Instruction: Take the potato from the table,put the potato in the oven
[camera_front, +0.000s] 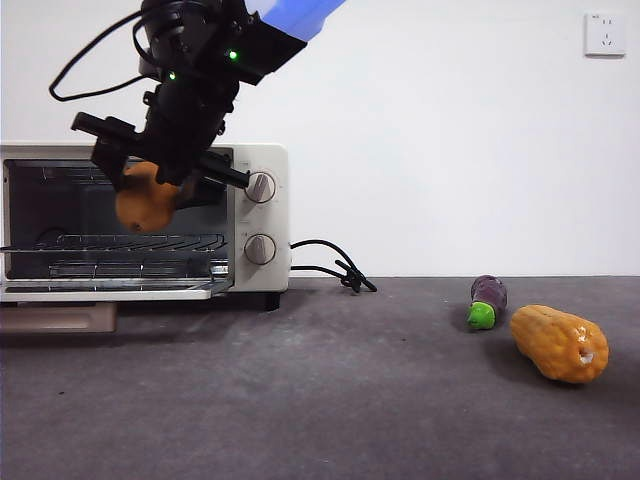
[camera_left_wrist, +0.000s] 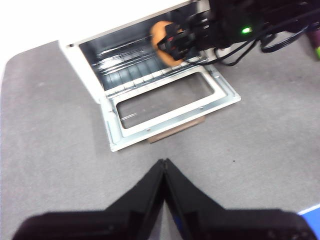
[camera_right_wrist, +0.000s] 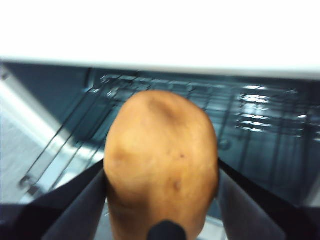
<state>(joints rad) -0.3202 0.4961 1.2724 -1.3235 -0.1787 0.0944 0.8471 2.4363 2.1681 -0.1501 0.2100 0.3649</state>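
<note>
I count one potato, clamped between the two jaws of my right gripper. My other one, the left gripper, makes two grippers in all. One oven stands at the far left of the table, with two round knobs on its right side and one drop-down door. To the right I count one eggplant and one orange gourd. On the far wall, one socket.
</note>
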